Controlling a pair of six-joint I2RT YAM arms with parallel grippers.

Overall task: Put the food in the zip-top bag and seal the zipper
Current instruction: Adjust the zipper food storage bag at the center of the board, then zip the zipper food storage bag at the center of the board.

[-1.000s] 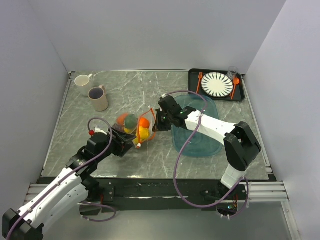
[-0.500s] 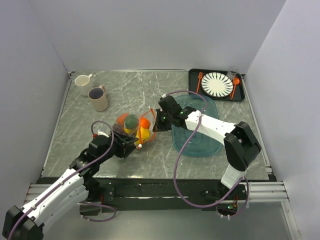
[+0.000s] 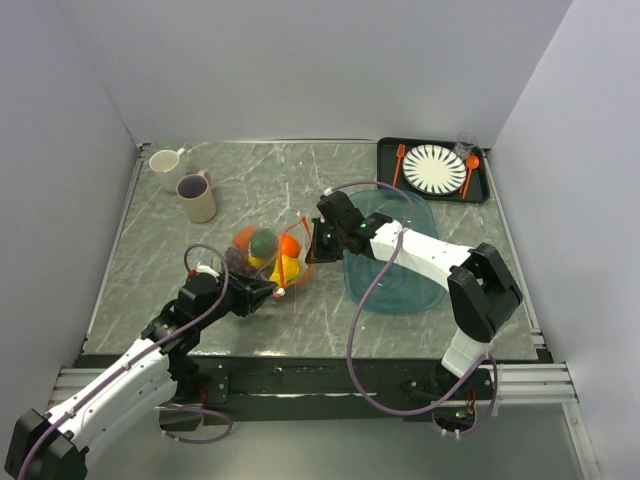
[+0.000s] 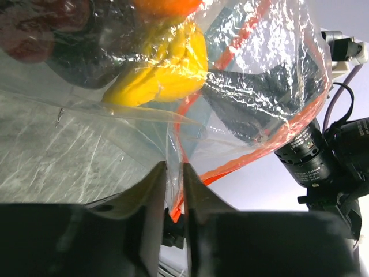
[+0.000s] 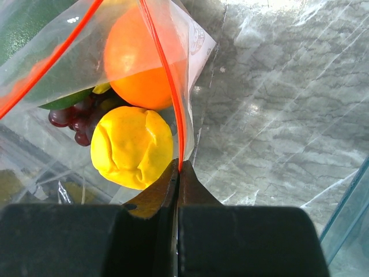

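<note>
The left pincer (image 4: 174,173) was squeezed nearly shut on one corner of the bag (image 4: 259,86). Only a thin gap showed between its two fingers, and the plastic and the end of the orange zipper (image 4: 271,138) ran down into that gap. The right pincer (image 5: 176,167) was pressed tight on the zipper partway along one side of the bag's mouth. The two sides of the zipper stood apart, so the mouth was open.

The food was inside the bag: an orange (image 5: 144,63), a yellow piece (image 5: 131,147), dark grapes (image 5: 75,118) and a green piece (image 5: 34,23).

The bag sat in the middle of the bench (image 3: 300,180), between the two arms. A blue-green tray (image 3: 395,300) lay just beside it, under the right arm. Two mugs (image 3: 197,197) stood far off to the left. A striped plate (image 3: 434,168) sat in the far right corner.
</note>
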